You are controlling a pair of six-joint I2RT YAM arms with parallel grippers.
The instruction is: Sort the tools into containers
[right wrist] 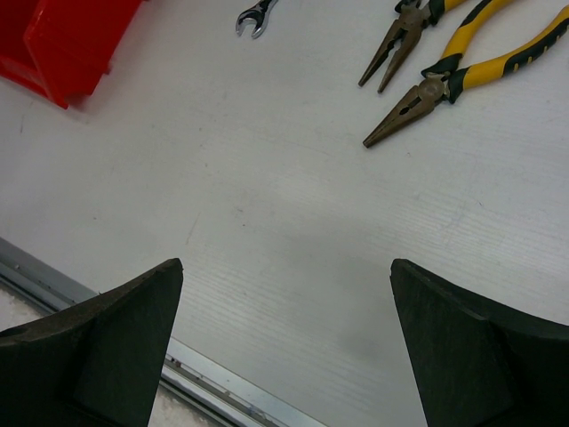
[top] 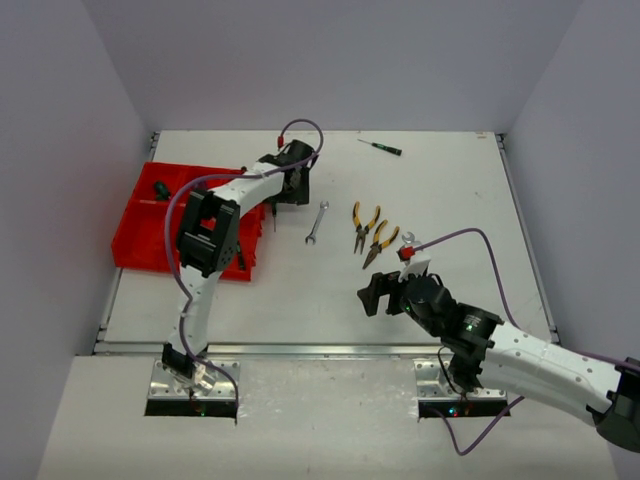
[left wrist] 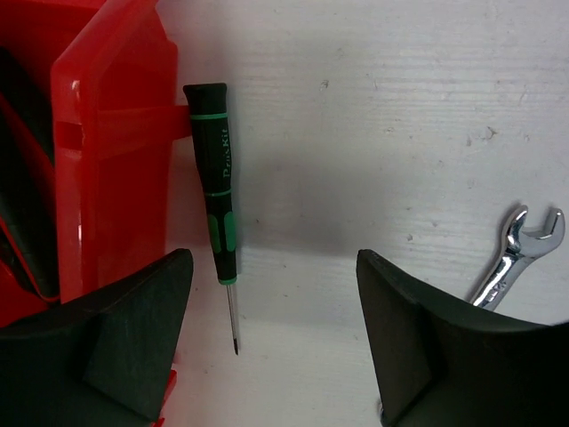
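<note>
Left tool (left wrist: 276, 342): fingers apart, clamped on nothing; it hangs over the surface (top: 440, 200) just outside the right wall of the red tray (left wrist: 107, 160).
Green-black screwdriver (left wrist: 218, 205): lies flat on the surface, just beside the tray's outer wall. Its tip sits in the gap between my left fingers, closer to the tray-side finger (left wrist: 133, 347). I cannot tell whether the handle touches the wall.
Wrench (left wrist: 516, 258): silver, open-ended, flat on the surface, outside my other left finger (left wrist: 427, 356) and partly hidden by it.
Right tool (right wrist: 284, 347): fingers wide apart, clamped on nothing; it is above bare surface near the front rail.
Nearer pliers (top: 379, 243): yellow handles, noses shut, on the surface beyond my right tool.
Farther pliers (top: 364, 225): same type, just beside the nearer pair, right of the wrench.
Far screwdriver (top: 381, 147): dark handle, alone near the back edge.
Tray contents: one green-handled item (top: 160, 187) shows in a far compartment; my left arm covers much of the rest.
</note>
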